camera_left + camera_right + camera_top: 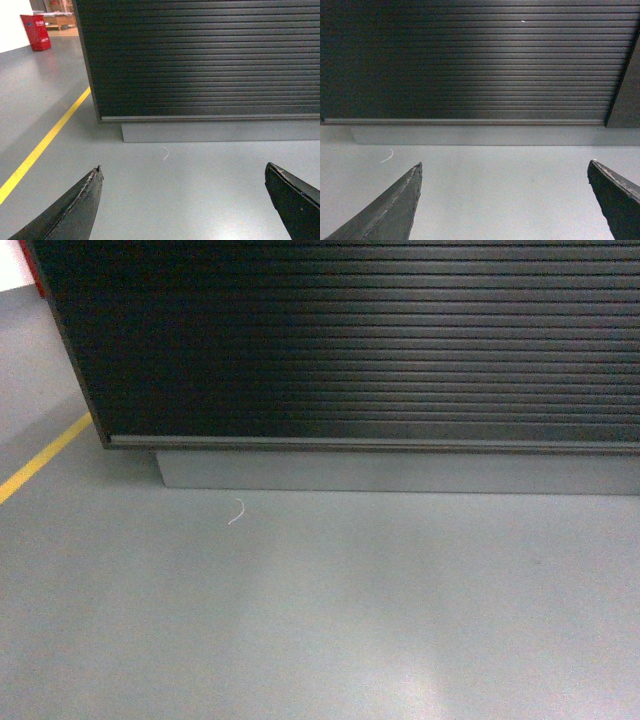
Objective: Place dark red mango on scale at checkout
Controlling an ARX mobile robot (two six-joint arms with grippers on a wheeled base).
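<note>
2 grippers, left gripper (182, 172) and right gripper (505, 167), spread wide, holding nothing, low over grey floor (330, 620) before ribbed checkout (360, 340); thin white thread (237, 512) near plinth.

The checkout (380, 340) stands ahead on its plinth (400, 472), floor (320, 620) before it.

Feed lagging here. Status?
Left pincer open, empty; right pincer likewise. Facing checkout front. Mango, scale not in view. Floor ahead bare.

No readable text; red bin (36, 31) markings too blurred.
</note>
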